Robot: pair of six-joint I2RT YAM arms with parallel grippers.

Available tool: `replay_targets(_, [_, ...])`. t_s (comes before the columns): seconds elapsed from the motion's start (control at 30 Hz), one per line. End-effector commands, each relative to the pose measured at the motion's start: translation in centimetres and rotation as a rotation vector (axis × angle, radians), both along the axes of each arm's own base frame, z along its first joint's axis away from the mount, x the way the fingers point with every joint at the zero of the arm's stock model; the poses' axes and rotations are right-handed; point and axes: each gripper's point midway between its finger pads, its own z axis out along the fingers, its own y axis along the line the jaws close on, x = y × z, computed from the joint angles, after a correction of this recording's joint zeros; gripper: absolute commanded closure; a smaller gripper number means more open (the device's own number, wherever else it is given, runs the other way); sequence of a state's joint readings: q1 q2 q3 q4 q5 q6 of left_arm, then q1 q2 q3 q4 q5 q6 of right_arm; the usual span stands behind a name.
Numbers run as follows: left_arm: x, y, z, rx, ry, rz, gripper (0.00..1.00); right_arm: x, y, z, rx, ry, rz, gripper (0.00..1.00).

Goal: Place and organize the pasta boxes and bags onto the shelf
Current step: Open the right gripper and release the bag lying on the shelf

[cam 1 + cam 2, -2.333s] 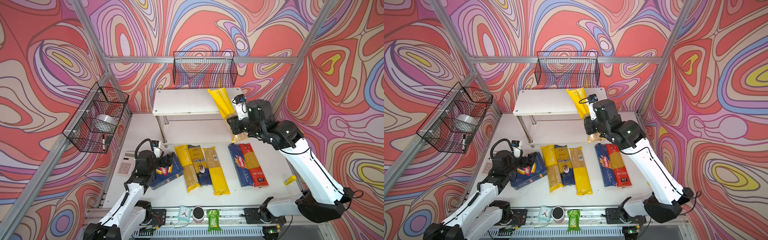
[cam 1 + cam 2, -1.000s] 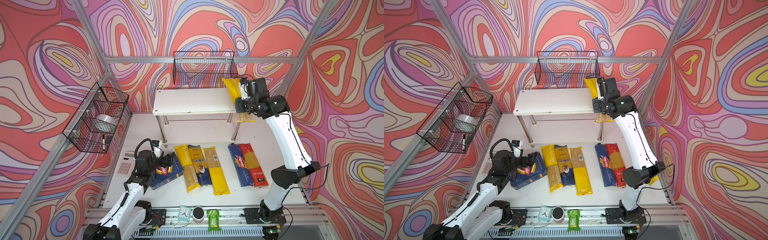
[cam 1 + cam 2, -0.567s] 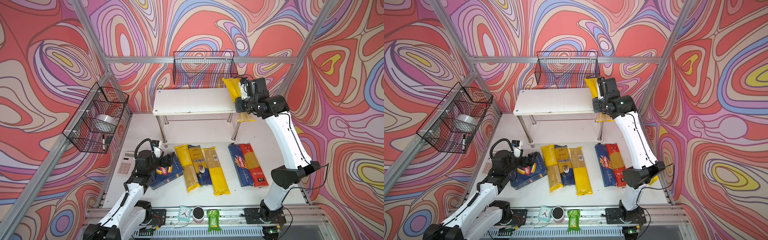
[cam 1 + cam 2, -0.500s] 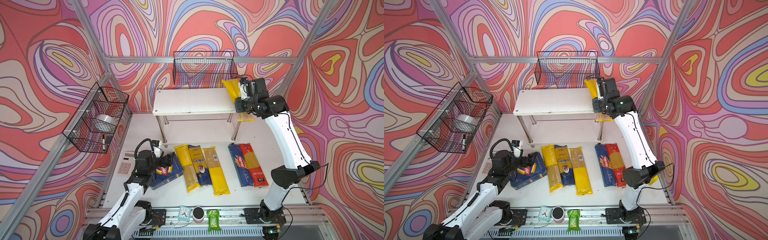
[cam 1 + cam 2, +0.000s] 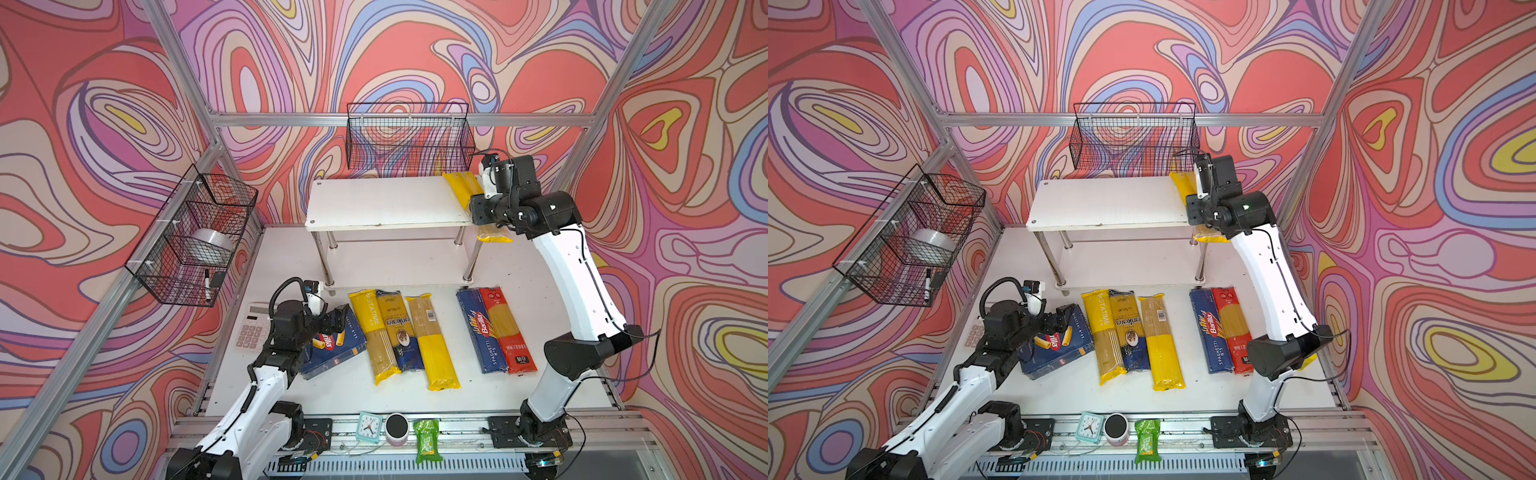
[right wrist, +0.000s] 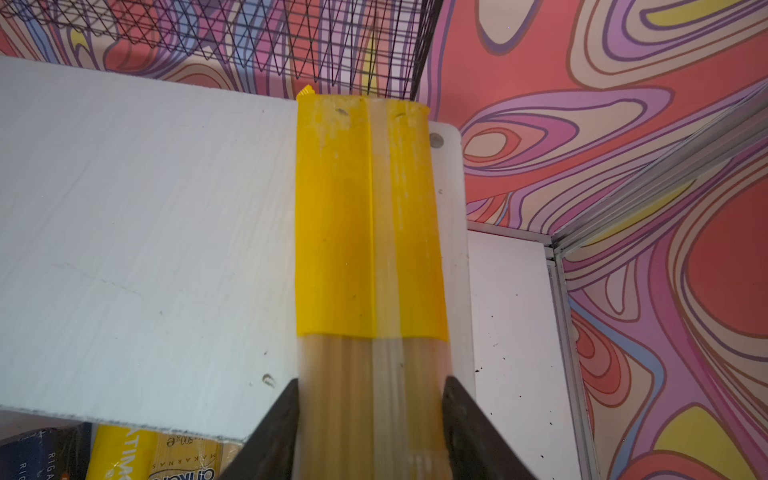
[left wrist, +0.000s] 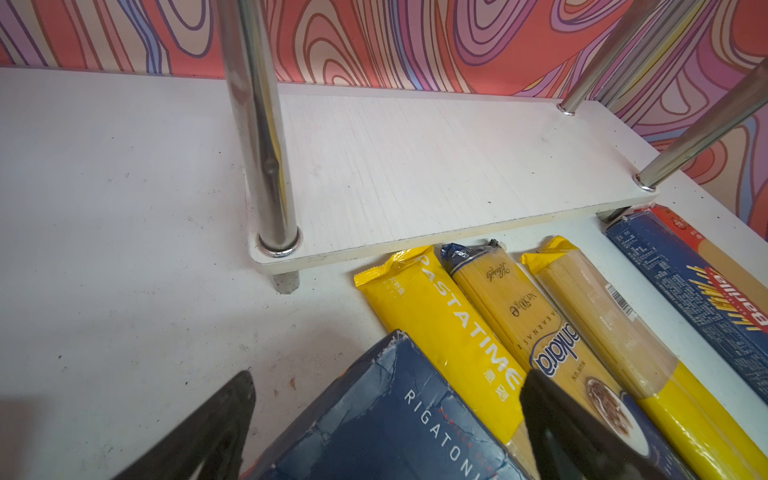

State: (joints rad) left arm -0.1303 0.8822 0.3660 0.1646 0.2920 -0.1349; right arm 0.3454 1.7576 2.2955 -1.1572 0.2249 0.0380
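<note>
Bag (image 5: 459, 189) (image 5: 1181, 183), yellow and clear: in both top views it lies along the right end of the shelf (image 5: 382, 203) (image 5: 1100, 203), on the top board, with its clear end overhanging the front edge. The right gripper (image 5: 477, 208) (image 5: 1192, 208) sits at that edge over the bag, its jaws hidden. On the table (image 5: 332, 395), before the shelf, the Pastatime bag (image 5: 372, 332) heads a row of three. Further right the spaghetti box (image 5: 482, 332) touches the red bag (image 5: 505, 328). The left gripper (image 5: 336, 318) (image 5: 1059, 313) hangs over the far end of the rigatoni box (image 5: 332, 351) (image 5: 1059, 351).

Left wrist view: the left gripper (image 7: 386, 374) stands spread, one finger on each side of the rigatoni box (image 7: 395, 428) corner. The Pastatime bag (image 7: 436, 324) lies just beside the box, before the shelf (image 7: 415, 166).

Right wrist view: the bag (image 6: 365, 228) lies lengthwise on the shelf (image 6: 124, 208), its yellow end reaching the back edge below a wire basket (image 6: 249, 37). The right gripper (image 6: 370, 386) has a finger at each side of the bag. I cannot tell whether they press or have let go.
</note>
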Motion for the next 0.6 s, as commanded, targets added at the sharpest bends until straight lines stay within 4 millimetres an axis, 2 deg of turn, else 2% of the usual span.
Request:
replay_targets(0.0, [0.0, -0.2, 0.7, -0.002, -0.023, -0.012, 0.00, -3.9, -2.3, 6.1, 0.061, -0.174, -0.044, 0.46])
replay_targets(0.07, [0.0, -0.2, 0.7, -0.002, -0.023, -0.012, 0.00, -5.5, -1.9, 6.7, 0.121, -0.196, -0.011, 0.46])
replay_targets(0.17, [0.0, -0.2, 0.6, -0.002, -0.021, -0.014, 0.00, -7.8, -1.2, 6.3, 0.199, -0.170, 0.037, 0.46])
replay_targets(0.37, [0.0, -0.2, 0.6, -0.003, -0.021, -0.010, 0.00, -11.1, -1.5, 2.8, 0.219, -0.044, 0.052, 0.46])
replay_targets(0.57, [0.0, -0.2, 0.6, -0.002, -0.022, -0.011, 0.00, -13.1, 0.7, -0.3, 0.267, 0.055, 0.186, 0.47])
